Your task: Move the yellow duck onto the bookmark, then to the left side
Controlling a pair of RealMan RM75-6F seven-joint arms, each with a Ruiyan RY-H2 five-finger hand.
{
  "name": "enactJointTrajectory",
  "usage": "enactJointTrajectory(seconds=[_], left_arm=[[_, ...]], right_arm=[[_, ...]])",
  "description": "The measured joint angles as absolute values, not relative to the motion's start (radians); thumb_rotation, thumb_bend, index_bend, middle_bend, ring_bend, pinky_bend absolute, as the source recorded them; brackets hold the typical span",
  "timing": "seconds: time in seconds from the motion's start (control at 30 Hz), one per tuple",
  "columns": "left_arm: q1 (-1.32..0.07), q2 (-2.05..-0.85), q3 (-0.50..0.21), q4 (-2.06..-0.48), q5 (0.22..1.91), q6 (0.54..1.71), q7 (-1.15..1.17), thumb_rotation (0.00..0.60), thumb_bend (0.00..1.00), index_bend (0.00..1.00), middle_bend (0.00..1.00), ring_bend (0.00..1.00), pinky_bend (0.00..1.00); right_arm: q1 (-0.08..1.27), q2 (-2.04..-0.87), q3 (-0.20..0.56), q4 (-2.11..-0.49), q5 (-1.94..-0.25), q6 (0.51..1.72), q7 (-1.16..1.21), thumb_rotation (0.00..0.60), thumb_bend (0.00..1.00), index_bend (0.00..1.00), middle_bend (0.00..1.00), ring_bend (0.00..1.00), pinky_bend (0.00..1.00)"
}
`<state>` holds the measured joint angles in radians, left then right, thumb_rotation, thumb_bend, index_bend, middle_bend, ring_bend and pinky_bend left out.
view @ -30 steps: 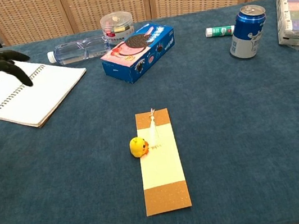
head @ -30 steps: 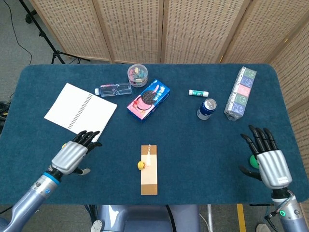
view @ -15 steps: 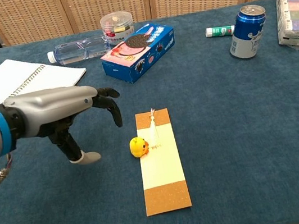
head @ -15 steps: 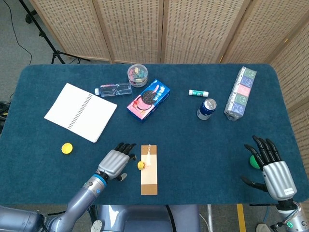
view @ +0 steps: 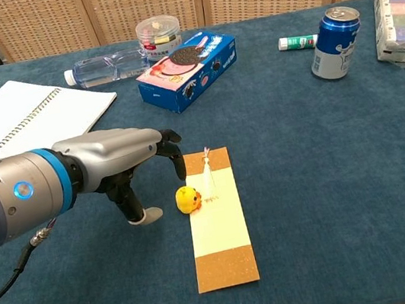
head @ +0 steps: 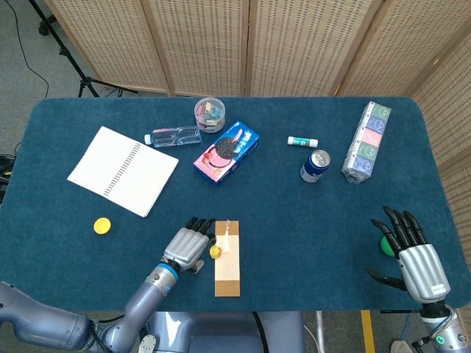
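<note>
The yellow duck [view: 188,199] sits on the blue worktop [view: 330,178] at the left long edge of the bookmark [view: 217,219], touching or slightly overlapping that edge beside the bookmark's white tassel [view: 208,174]; I cannot tell how much of it rests on the card. By my reading it is not yet properly on the bookmark.

The left hand [view: 123,161] hangs just left of the bookmark, palm down, holding nothing. Its fingers [view: 172,147] are spread and curved downward over the bookmark's top left corner, above and behind the duck, while the thumb [view: 145,216] reaches down to the cloth just left of the duck. That brackets the duck from two sides, which looks like a set-up for a pinch. Nothing touches the duck as far as the chest view shows.

The right hand [head: 412,250] lies well to the right of the bookmark near the worktop's right edge, fingers fanned out and empty, beside a green ball [head: 384,245]; it seems parked out of the way.

Well left of the bookmark lies a small yellow disc [head: 101,226], and beyond it a spiral notebook [head: 121,170].
</note>
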<state>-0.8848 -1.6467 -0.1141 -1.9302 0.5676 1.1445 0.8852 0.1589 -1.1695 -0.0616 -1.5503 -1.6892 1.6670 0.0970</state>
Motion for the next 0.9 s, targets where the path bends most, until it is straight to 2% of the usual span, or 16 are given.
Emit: enactJointTrajectory(seconds=[0.5,0.9], left_arm=[[-0.909,-1.703,-0.110,-1.861,0.554,1.149,0.844,0.600,0.37,0.35,0.00,0.00,0.00],[-0.918,-1.739,-0.104,-1.835,0.559,1.174,0.845,0.600,0.38,0.42,0.00,0.00,0.00]], right_arm=[[0.145,-1.166,-0.038,-1.549,-1.700,1.643,0.111,0.600,0.10,0.13,0.00,0.00,0.00],[0.137,-1.162,-0.025,-1.549,-1.701,1.629,0.126,0.600,0.10,0.13,0.00,0.00,0.00]])
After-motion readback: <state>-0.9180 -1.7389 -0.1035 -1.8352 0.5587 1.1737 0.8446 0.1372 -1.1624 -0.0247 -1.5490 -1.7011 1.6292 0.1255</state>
